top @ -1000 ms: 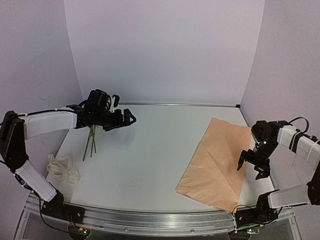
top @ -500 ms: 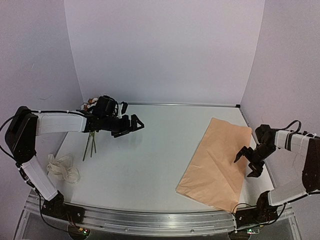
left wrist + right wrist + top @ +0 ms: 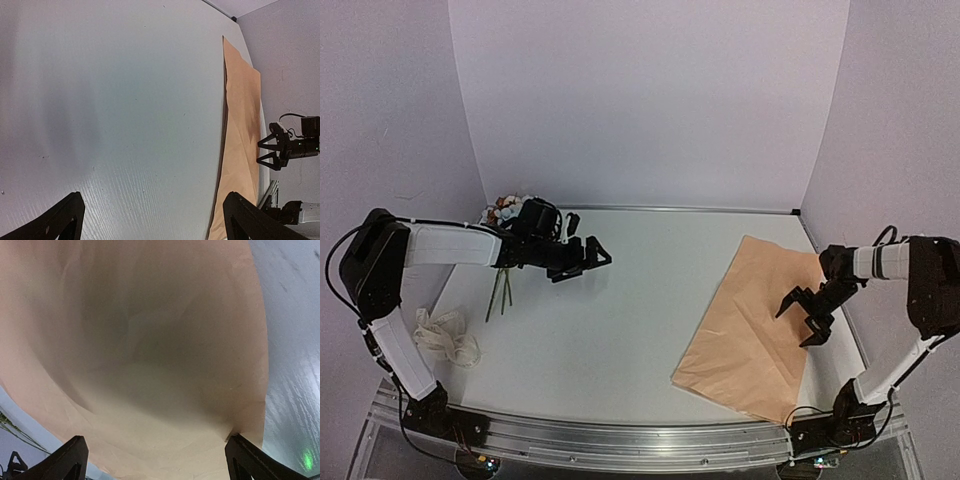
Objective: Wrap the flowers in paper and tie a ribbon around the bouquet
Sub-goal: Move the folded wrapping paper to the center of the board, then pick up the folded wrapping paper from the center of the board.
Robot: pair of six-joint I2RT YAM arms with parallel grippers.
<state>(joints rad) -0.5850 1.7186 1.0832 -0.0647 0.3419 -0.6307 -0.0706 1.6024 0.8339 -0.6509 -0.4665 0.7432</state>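
- Right jaws, spread wide, hang over the paper [image 3: 750,320] near its right edge, on the right side of the desk [image 3: 630,320].
- Left jaws, also apart, grip nothing; the flowers [image 3: 506,209] lie behind them, far-left.
- The ribbon [image 3: 444,336] is heaped near-left; a broad stretch of desk separates it from the paper.

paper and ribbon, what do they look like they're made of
paper: looks like kraft-type paper, matte tan with no shine. It lies as a thin flat sheet with faint crease lines across it.
ribbon: probably soft fabric, cream-white and dull. It lies in loose, floppy loops rather than holding a shape. The weave is too small to see.
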